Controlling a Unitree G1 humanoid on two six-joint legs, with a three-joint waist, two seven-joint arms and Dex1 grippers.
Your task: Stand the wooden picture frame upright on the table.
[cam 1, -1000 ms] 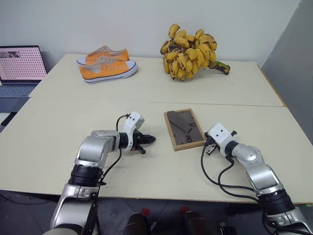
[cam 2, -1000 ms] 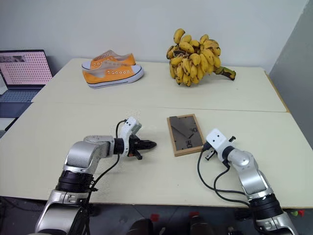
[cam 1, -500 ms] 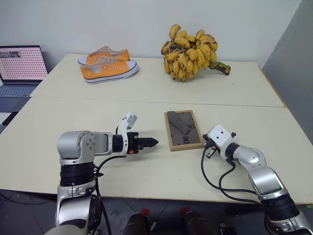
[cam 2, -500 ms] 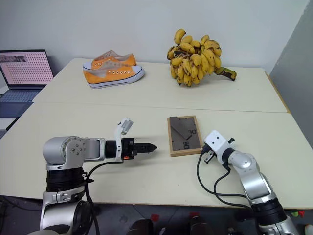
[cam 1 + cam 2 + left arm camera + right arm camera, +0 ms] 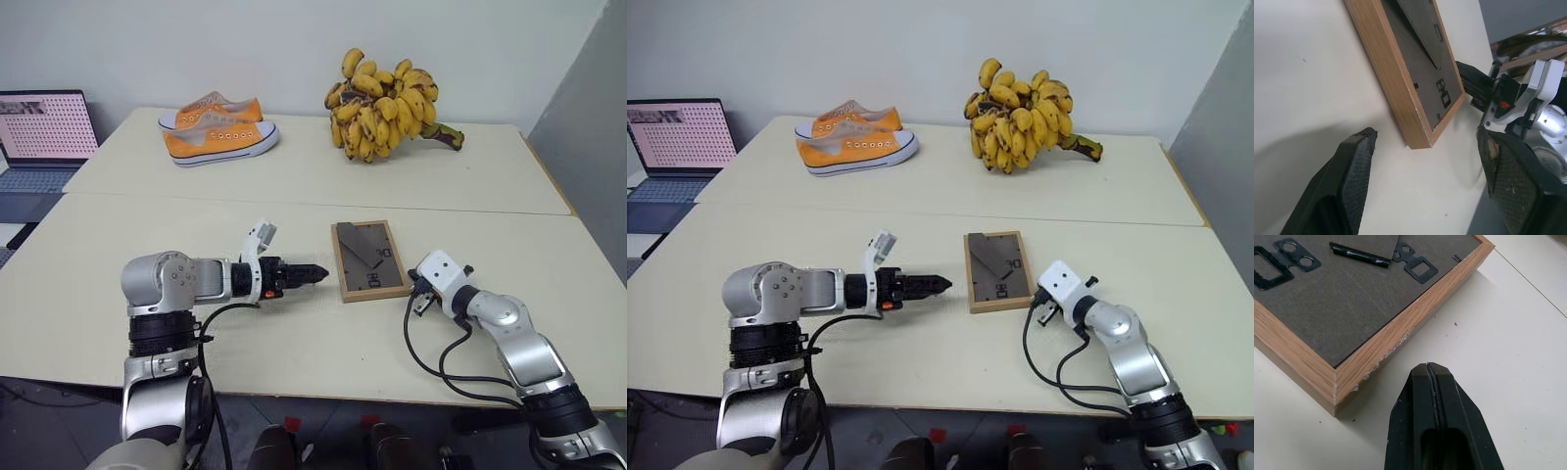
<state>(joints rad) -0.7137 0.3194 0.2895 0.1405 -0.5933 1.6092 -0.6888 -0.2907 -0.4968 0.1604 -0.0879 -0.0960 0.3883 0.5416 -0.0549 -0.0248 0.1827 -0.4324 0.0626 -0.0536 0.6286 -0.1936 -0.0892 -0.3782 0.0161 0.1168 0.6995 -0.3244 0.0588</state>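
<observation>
The wooden picture frame (image 5: 370, 259) lies back-up on the desk (image 5: 294, 176), between both grippers. The left gripper (image 5: 315, 273), jaws spread wide, points at its left edge; the right gripper (image 5: 1437, 382), pinched closed and empty, sits just beside its near right corner.

Bare table (image 5: 294, 176) surrounds the flat-lying wooden picture frame (image 5: 369, 259); left gripper (image 5: 315, 273) and right gripper (image 5: 419, 296) flank it closely. Sneakers (image 5: 217, 135) and bananas (image 5: 385, 105) stand far off.

Face-down, the small light-wood picture frame (image 5: 369, 260) hides its front against the table, and the open grey laptop (image 5: 39, 142) runs off the edge.
</observation>
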